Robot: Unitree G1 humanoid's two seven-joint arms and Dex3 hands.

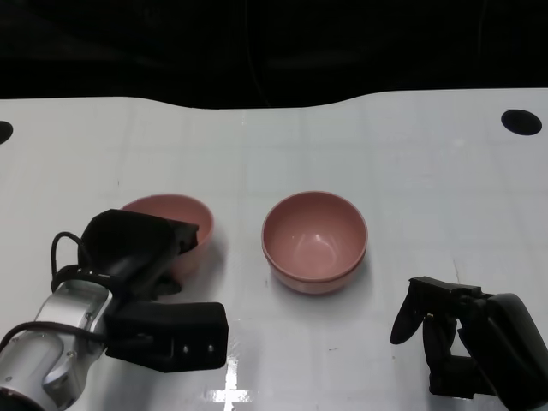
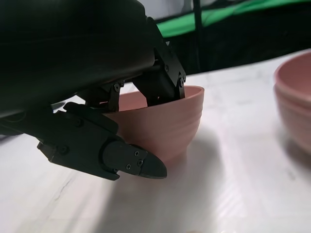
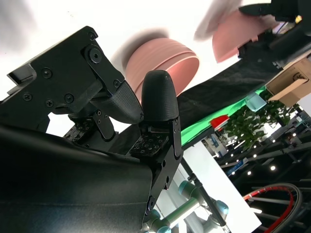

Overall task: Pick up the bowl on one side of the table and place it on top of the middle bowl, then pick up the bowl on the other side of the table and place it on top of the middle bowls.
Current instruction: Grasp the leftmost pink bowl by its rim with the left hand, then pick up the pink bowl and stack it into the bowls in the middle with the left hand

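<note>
- While the head view hides the contact, the left wrist view shows the left hand (image 2: 121,116) gripping the side bowl (image 2: 160,121): fingers over the rim, thumb under the wall.
- Side bowl sits on the table (image 1: 411,171), left of the middle bowl (image 1: 314,241), apart from it.
- Right hand (image 1: 454,334) holds nothing, fingers closed, near the table's front edge, right of the middle bowl.
- Right wrist view: green backdrop (image 3: 204,128) beyond the table.
</note>
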